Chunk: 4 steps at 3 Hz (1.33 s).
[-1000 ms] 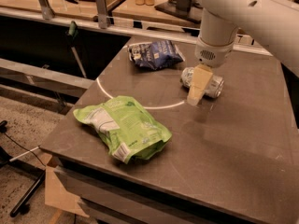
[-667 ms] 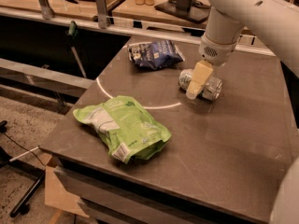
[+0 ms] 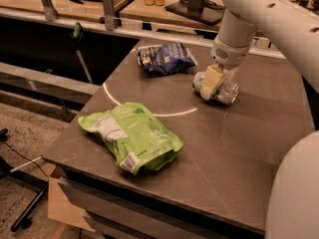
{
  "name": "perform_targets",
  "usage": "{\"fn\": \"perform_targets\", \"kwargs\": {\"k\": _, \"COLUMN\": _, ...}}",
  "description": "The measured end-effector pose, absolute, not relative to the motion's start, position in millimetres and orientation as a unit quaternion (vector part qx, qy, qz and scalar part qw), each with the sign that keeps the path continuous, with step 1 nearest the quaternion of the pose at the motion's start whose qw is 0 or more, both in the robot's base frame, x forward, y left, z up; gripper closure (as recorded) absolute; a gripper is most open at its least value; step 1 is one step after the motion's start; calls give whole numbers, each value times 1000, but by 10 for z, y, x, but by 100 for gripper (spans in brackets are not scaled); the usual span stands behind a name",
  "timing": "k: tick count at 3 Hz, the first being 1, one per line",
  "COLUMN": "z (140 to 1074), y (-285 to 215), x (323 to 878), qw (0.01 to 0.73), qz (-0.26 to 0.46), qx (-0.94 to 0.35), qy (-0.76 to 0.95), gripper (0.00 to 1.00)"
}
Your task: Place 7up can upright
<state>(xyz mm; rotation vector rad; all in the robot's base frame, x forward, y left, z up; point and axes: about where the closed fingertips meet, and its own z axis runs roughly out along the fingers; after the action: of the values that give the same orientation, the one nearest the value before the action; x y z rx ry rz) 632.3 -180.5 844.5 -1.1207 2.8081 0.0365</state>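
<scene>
While 7up can (image 3: 228, 91) lies sideways, away from table (image 3: 224, 153) edges, end effector (image 3: 213, 85) at it, grip unclear.

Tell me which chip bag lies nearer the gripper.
The dark-blue bag, just left of the gripper, which is down at the can. The green bag lies farther off, toward the table's near edge.

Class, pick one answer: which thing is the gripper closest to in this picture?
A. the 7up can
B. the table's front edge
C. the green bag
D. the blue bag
A: the gripper is down at the 7up can, which lies on its side on the table, while the green bag and the blue bag lie apart from it.
</scene>
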Motion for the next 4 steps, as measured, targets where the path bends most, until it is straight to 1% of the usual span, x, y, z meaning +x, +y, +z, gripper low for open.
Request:
{"fn": "perform_targets", "kwargs": {"k": 1, "z": 8442, "y": -1769, "x": 6352, "qw": 47, "qz": -3, "qx": -369, "qy": 928, "gripper": 60}}
{"fn": "perform_targets", "kwargs": {"k": 2, "z": 8499, "y": -1747, "x": 6361, "qw": 55, "qz": -3, "qx": -376, "qy": 925, "gripper": 84}}
{"fn": "perform_targets", "kwargs": {"k": 3, "z": 8756, "y": -1719, "x": 6222, "qw": 115, "qz": 24, "qx": -411, "qy": 904, "gripper": 100}}
{"fn": "perform_targets", "kwargs": {"k": 4, "z": 9063, "y": -1884, "x": 6143, "qw": 233, "qz": 60, "qx": -440, "qy": 865, "gripper": 100}}
